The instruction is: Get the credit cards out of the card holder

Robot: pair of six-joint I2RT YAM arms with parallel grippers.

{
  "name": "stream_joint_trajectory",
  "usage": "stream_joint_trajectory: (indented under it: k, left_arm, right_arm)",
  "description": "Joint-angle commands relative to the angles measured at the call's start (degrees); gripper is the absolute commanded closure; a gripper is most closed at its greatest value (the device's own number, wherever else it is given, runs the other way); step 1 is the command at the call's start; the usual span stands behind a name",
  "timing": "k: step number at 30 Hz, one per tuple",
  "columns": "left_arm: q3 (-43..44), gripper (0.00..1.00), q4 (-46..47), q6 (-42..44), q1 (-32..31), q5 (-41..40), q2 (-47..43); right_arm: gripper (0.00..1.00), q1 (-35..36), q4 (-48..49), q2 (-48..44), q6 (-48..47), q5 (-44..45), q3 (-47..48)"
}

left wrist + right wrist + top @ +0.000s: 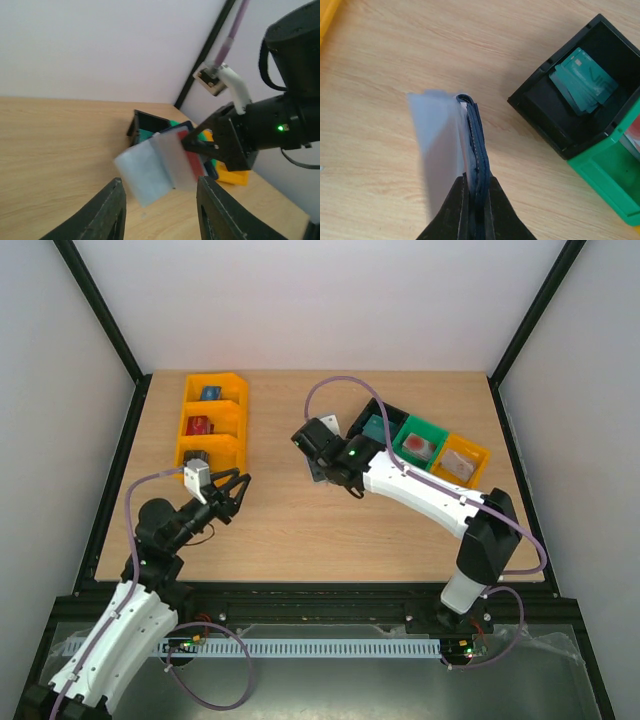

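Honestly, any print's too blurry to read. Right gripper [476,182] clamps the dark navy folding card holder [477,145] above the pale wood-grain tabletop [380,60], black plastic bin [535,120] at its 2 o'clock. Left gripper [228,495] has jaws apart, empty. White walls [320,300].

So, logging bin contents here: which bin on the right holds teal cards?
The black bin, beside the green bin; unlike the others, teal cards lie inside it.
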Motion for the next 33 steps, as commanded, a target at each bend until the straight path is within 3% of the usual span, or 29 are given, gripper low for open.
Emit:
stream_joint_trajectory:
  k: [1,4,7,9,11,15,20,29,33]
  left_arm:
    - [-0.97,0.61,5.33,-2.63,-0.68,10.23,1.05]
    - [-1.54,0.58,8.37,-3.48,-2.35,13.17,2.32]
    - [-1.35,0.35,5.1,-4.39,-3.53,5.8,3.96]
    - [-1.3,0.29,3.2,-3.12,-3.72,1.34,4.49]
    - [-1.13,0.32,2.56,-1.73,-3.76,1.17,4.14]
    - [-0.45,0.52,0.92,-2.87,-3.02,3.26,2.66]
    - [-0.51,0.61,1.75,-4.65,-1.9,12.2,0.79]
    - [-0.94,0.69,8.65,-5.97,-1.73,21.0,1.87]
    - [-0.92,0.66,9.21,-6.22,-1.74,21.7,2.0]
  right_arm:
    - [0.98,1.13,-2.4,-0.87,0.56,2.3,2.71]
    - [0.98,2.45,-3.49,2.56,-1.18,-3.31,7.46]
    - [0.98,3.62,4.44,2.25,-3.25,-18.78,6.92]
    - [0.98,4.03,12.09,0.75,-2.67,-26.88,3.87]
    - [0.98,4.06,16.73,-0.85,-3.77,-34.89,1.77]
    - [0.98,2.82,28.47,-6.97,-5.63,-47.98,-6.22]
    - [0.98,-0.89,41.33,-13.54,-3.91,-64.24,-15.18]
    - [0.98,-0.96,54.59,-16.9,-2.55,-74.25,-21.92]
    - [0.98,-0.95,57.6,-16.54,-1.08,-76.57,-22.98]
